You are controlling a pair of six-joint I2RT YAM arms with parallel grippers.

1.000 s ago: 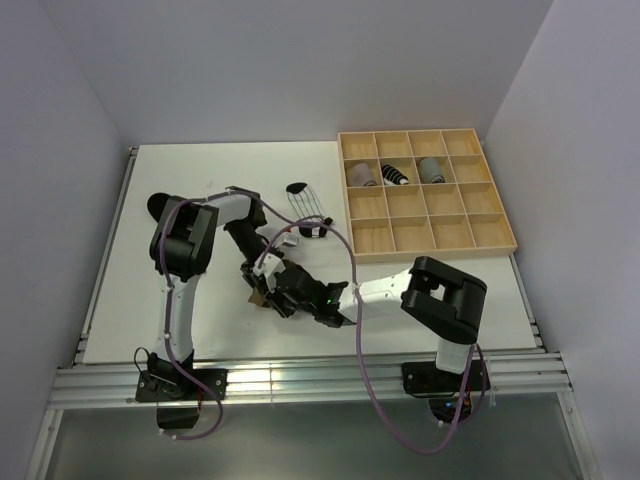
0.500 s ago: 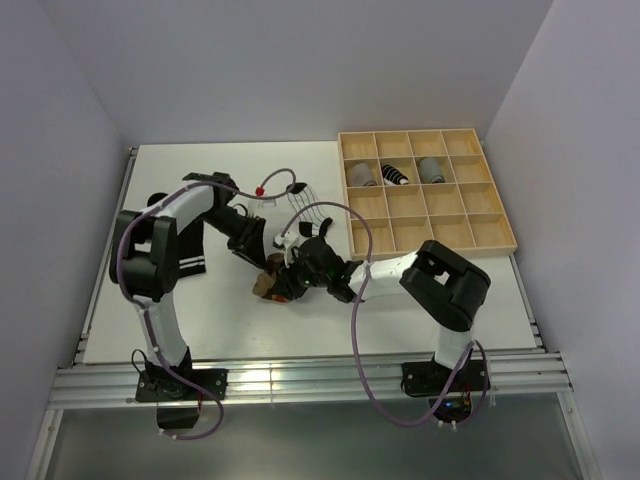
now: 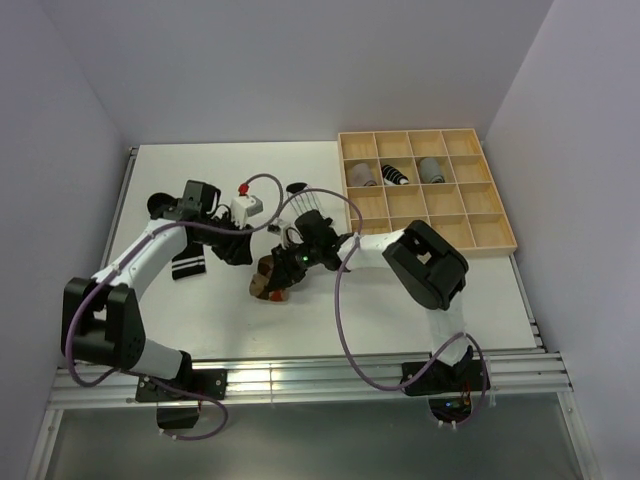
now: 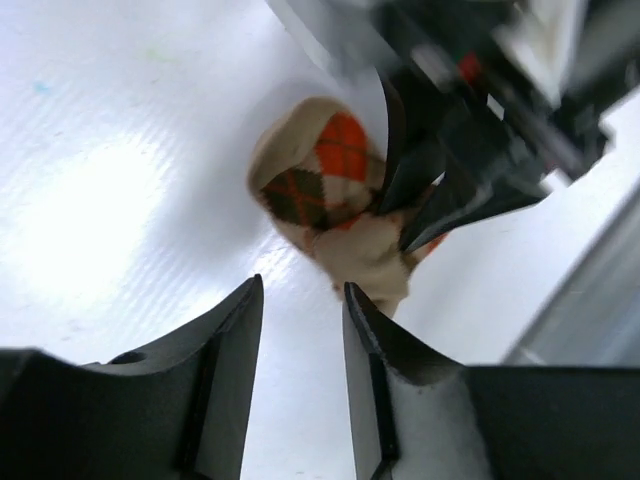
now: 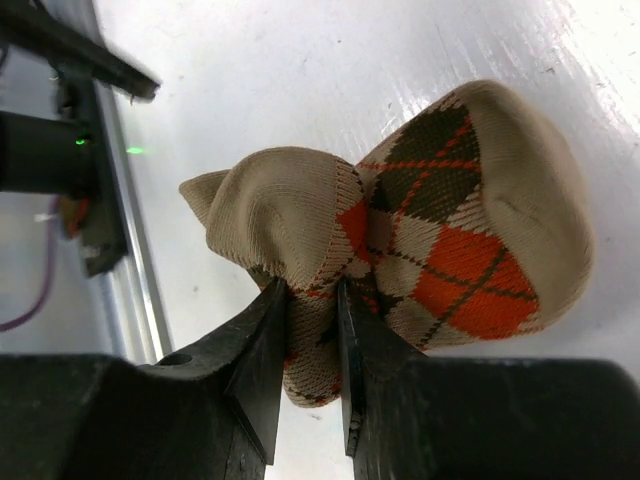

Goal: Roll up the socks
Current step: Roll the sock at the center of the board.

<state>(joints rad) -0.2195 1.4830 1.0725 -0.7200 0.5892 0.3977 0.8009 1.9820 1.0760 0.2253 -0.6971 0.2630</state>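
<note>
One argyle sock [image 5: 440, 220] in the right end effector [image 5: 308, 292]

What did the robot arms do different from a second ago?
The left gripper backed away leftward from the argyle sock, its jaws open and empty. The right gripper moved a little farther away, still pinching the sock. The three rolled socks in the wooden tray did not move.

Left arm [image 3: 140, 255] and right arm [image 3: 425, 262]: white links, black joints, looped purple cable [image 3: 336, 305]. Left pincer [image 4: 300, 300] and right pincer [image 5: 308, 290]: black, angular.
</note>
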